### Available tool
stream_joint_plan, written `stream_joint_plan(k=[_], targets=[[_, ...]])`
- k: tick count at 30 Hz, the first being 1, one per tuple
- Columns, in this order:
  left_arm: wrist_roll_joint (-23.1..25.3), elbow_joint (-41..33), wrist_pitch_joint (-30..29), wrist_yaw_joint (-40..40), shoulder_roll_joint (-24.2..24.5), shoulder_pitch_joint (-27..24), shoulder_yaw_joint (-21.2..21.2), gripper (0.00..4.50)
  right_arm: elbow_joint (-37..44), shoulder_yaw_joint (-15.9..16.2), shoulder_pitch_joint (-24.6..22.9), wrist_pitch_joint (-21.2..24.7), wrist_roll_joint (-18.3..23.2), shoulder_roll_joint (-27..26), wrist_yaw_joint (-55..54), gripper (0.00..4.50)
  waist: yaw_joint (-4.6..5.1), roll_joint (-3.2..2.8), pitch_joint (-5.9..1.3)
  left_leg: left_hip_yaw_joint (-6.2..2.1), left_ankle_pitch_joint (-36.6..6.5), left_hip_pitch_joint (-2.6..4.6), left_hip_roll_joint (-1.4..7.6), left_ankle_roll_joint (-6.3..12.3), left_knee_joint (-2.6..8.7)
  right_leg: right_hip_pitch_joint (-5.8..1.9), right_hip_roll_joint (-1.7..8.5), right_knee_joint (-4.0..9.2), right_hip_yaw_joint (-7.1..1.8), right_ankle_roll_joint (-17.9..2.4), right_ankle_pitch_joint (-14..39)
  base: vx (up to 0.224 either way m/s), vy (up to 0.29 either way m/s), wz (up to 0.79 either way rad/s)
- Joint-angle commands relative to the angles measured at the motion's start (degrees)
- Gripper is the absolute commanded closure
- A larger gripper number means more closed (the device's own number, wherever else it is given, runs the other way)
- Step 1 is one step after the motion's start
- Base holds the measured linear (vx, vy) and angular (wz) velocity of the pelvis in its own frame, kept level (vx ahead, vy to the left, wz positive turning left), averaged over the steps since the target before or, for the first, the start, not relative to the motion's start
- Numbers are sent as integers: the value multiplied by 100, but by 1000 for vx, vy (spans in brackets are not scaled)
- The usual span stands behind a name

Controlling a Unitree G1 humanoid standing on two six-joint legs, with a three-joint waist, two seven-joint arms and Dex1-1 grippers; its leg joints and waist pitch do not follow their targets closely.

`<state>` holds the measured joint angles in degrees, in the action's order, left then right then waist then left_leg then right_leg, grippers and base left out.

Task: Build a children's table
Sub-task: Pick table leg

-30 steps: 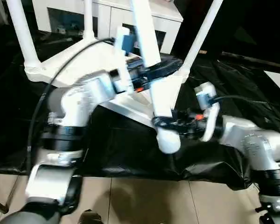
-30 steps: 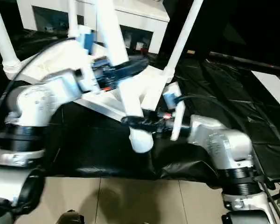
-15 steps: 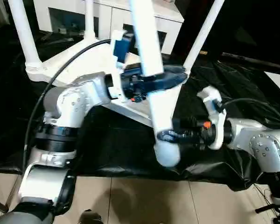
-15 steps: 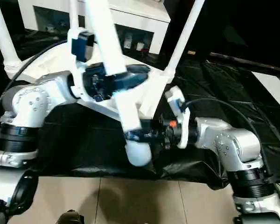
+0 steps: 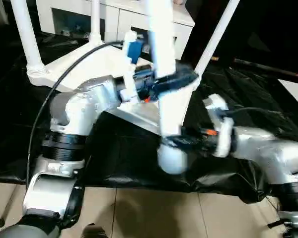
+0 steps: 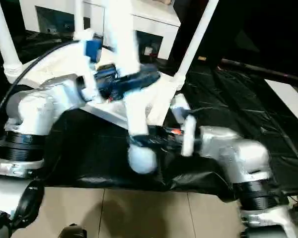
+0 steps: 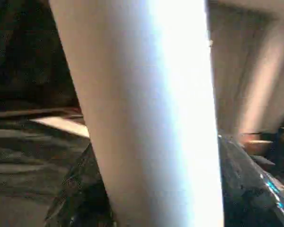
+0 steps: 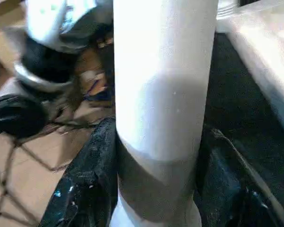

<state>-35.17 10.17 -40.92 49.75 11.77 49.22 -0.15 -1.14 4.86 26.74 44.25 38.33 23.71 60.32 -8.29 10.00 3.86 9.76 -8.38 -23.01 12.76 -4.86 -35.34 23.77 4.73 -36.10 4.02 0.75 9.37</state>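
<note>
The tabletop (image 5: 89, 64) lies upside down on a black sheet, with three white legs standing in its corner sockets: one at the left (image 5: 22, 34), one at the back (image 5: 94, 20), one at the right (image 5: 216, 34). A fourth leg (image 5: 166, 49) hangs almost upright in front of the near corner, its wide rounded end (image 5: 171, 158) above the sheet's front edge. My left gripper (image 5: 171, 82) is shut on its middle, and my right gripper (image 5: 176, 141) is shut on it just above the wide end. Both wrist views show the leg (image 7: 146, 118) (image 8: 163, 85) between black fingers (image 7: 85, 198) (image 8: 90, 179).
A white cabinet (image 5: 119, 20) stands behind the tabletop. The black sheet (image 5: 124, 153) ends at tiled floor (image 5: 154, 213) close to me. A pale flat object (image 5: 295, 89) lies at the far right edge.
The held leg has swung from a slant to nearly upright, and its lower end has shifted slightly left. Both grippers stayed around it, and my right forearm barely moved.
</note>
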Motion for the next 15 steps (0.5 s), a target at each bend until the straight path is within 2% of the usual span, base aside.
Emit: stream_joint_plan(k=[1, 2, 3, 4, 5, 6, 7, 8, 10, 11, 12, 15], targets=[[880, -187, 269, -701, 51, -65, -537, 166, 0, -267, 37, -285, -146, -53, -325, 262, 21, -144, -425, -47, -1926, 183, 77, -646, 469, -192, 358, 502, -160, -433, 2373, 0, 0, 0], [1061, -250, 229, -941, 55, -116, -626, 166, -34, -290, 49, -372, -217, -98, -419, 263, 40, -162, -434, -64, -1971, 181, 103, -692, 492, -187, 352, 491, -164, -392, 2251, 0, 0, 0], [1074, -263, 193, -1018, 35, -127, -619, 166, -47, -296, 53, -387, -231, -109, -441, 263, 48, -149, -438, -67, -1974, 181, 102, -698, 488, -190, 355, 479, -158, -392, 2212, 0, 0, 0], [1082, -323, 25, -1417, -108, -181, -526, 166, -102, -315, 67, -443, -285, -167, -536, 263, 45, -150, -441, -51, -1969, 186, 97, -703, 468, -189, 359, 452, -165, -449, 2145, 0, 0, 0], [1051, -332, -9, -1659, -239, -197, -419, 166, -127, -309, 71, -462, -303, -190, -551, 263, 42, -146, -436, -46, -1910, 175, 86, -669, 460, -195, 357, 462, -164, -502, 2093, 0, 0, 0], [1052, -330, -8, -1684, -252, -196, -410, 166, -131, -308, 73, -464, -304, -191, -551, 264, 46, -114, -442, -42, -1866, 166, 85, -652, 460, -210, 355, 463, -163, -518, 2061, 0, 0, 0], [1060, -356, -62, -1842, -331, -230, -372, 166, -133, -277, 59, -503, -336, -232, -596, 264, 30, -125, -448, -33, -1788, 172, 73, -618, 451, -210, 346, 473, -166, -510, 2025, 0, 0, 0], [1066, -373, -105, -1941, -382, -253, -348, 166, -134, -254, 48, -532, -360, -261, -629, 264, 39, -126, -447, -38, -1736, 149, 74, -619, 459, -222, 338, 455, -165, -513, 1949, 0, 0, 0], [997, -319, -162, -2169, -538, -256, -183, 166, -171, -205, 55, -601, -430, -297, -694, 264, 47, -103, -444, -30, -1714, 149, 70, -598, 451, -220, 339, 464, -163, -509, 1944, 0, 0, 0], [984, -291, -150, -2221, -569, -243, -135, 193, -183, -197, 62, -610, -438, -298, -699, 264, 42, -111, -442, -30, -1748, 160, 69, -582, 449, -213, 339, 478, -162, -500, 1999, 0, 0, 0], [934, -268, -150, -2270, -616, -232, -59, 193, -192, -185, 71, -626, -454, -304, -712, 264, 45, -106, -444, -31, -1735, 156, 67, -569, 448, -217, 339, 479, -162, -491, 2002, 0, 0, 0], [565, -252, -360, -2366, -783, -200, 302, 215, -226, -165, 98, -694, -531, -330, -736, 264, 43, -105, -440, -26, -1714, 157, 63, -543, 447, -214, 329, 483, -162, -491, 1993, 0, 0, 0]])
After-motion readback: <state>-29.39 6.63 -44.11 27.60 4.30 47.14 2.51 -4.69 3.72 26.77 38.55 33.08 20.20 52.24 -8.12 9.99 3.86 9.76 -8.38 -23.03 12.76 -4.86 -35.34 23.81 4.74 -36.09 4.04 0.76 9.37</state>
